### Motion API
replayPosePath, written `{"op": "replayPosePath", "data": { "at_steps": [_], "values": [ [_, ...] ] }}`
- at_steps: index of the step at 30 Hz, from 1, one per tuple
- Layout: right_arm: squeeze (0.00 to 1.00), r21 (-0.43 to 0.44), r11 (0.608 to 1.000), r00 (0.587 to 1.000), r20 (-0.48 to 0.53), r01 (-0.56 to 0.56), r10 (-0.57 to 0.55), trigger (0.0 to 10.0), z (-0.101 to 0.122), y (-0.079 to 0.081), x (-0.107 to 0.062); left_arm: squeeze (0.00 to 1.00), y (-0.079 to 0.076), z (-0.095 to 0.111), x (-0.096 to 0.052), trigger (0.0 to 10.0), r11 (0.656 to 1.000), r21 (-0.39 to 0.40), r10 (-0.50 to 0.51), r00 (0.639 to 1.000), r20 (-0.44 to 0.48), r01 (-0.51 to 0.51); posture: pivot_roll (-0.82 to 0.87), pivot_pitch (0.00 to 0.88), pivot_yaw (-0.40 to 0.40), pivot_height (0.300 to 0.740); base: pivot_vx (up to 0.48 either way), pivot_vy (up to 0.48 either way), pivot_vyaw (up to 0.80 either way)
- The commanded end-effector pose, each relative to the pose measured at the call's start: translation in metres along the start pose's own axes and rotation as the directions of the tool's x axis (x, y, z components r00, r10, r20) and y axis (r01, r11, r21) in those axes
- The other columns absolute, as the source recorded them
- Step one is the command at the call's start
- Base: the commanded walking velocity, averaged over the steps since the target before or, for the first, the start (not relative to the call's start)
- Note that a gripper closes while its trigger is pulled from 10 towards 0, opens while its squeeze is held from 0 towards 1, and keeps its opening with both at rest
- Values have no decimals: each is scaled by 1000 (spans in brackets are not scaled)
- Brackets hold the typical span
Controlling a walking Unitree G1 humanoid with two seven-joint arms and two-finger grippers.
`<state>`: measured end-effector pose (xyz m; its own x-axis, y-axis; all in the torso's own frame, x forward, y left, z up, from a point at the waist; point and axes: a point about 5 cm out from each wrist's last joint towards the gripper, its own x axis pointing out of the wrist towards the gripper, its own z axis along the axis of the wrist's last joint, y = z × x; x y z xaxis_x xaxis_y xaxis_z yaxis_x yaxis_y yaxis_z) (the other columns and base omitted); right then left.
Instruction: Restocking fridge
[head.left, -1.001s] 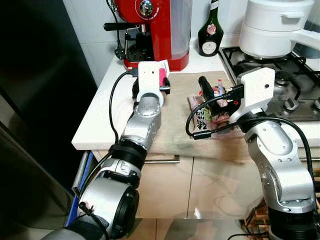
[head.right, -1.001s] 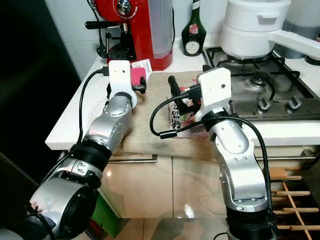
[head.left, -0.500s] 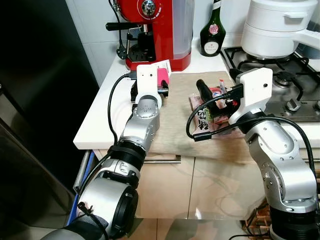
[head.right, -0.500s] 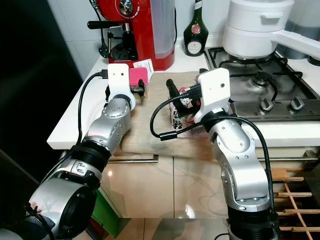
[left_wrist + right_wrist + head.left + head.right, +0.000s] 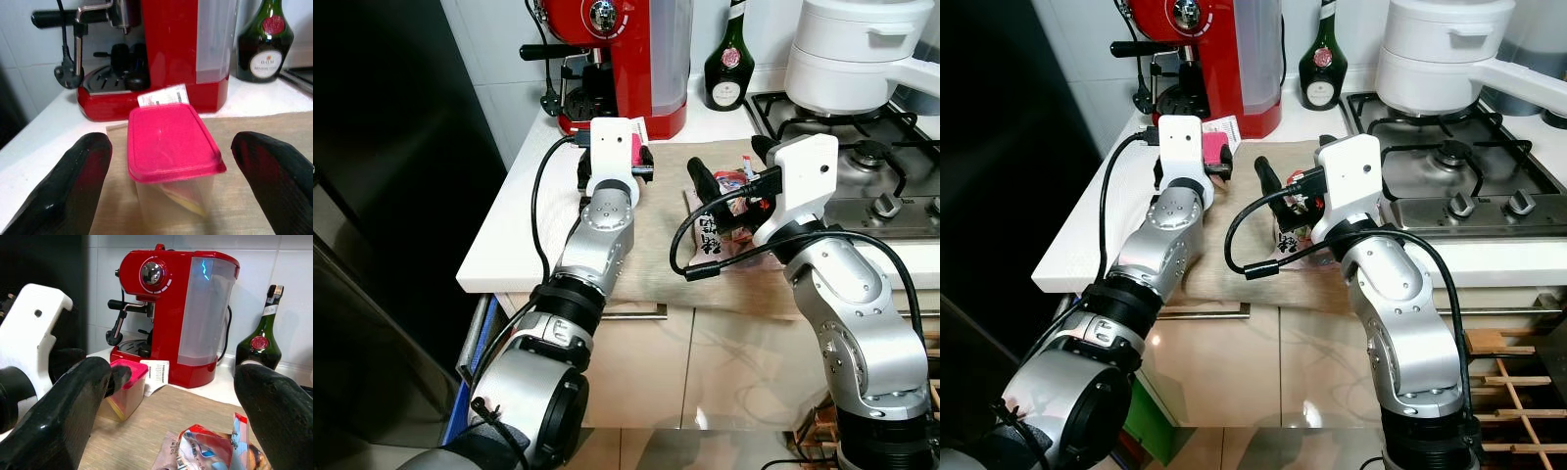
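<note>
A clear tub with a pink lid (image 5: 171, 152) stands on the tan mat (image 5: 661, 206), just in front of the red coffee machine. My left gripper (image 5: 178, 169) is open, one finger on each side of the tub with a gap to both. The tub (image 5: 634, 152) peeks out beside the left arm's white wrist block. A pile of red and white food packets (image 5: 717, 230) lies on the mat to the right. My right gripper (image 5: 729, 166) hovers open just above them, its black fingers (image 5: 80, 396) spread wide.
The red coffee machine (image 5: 626, 59), a paper slip (image 5: 164, 95) and a green bottle (image 5: 727, 69) stand at the back of the counter. A white pot (image 5: 847, 54) sits on the gas hob (image 5: 881, 176) at right. A dark fridge front (image 5: 391, 196) rises at left.
My left gripper has barely moved; its fingers still flank the pink-lidded tub. My right wrist has swung slightly left above the packets.
</note>
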<state>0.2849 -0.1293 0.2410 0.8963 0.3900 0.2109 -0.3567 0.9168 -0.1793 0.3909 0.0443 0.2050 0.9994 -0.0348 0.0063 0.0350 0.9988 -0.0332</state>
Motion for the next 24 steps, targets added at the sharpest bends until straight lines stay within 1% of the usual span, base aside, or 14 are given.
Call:
{"op": "replayPosePath", "data": {
  "at_steps": [1,2,7,16,24],
  "values": [
    [0,4,1000,1000,13,-22,22,10000,3,6,0,0,-5,0,1,10000,1000,-12,-19,1000,-7,19,-268,0,116,740,0,0,0],
    [0,5,1000,1000,13,-26,26,10000,3,7,1,0,-6,-4,1,10000,1000,-8,-18,999,-27,18,-269,0,117,740,0,0,0],
    [0,6,1000,1000,14,-28,28,10000,4,8,1,0,-4,-9,2,10000,1000,1,-14,999,-42,14,-270,0,118,740,0,0,0],
    [0,8,999,999,14,-33,33,10000,5,11,0,0,-2,-14,6,10000,999,-31,-26,997,-69,24,-275,0,121,740,0,0,0],
    [0,6,999,999,9,-36,35,10000,5,12,-1,0,1,-20,8,10000,999,-33,-36,994,-104,33,-286,0,122,740,0,0,0]
  ]
}}
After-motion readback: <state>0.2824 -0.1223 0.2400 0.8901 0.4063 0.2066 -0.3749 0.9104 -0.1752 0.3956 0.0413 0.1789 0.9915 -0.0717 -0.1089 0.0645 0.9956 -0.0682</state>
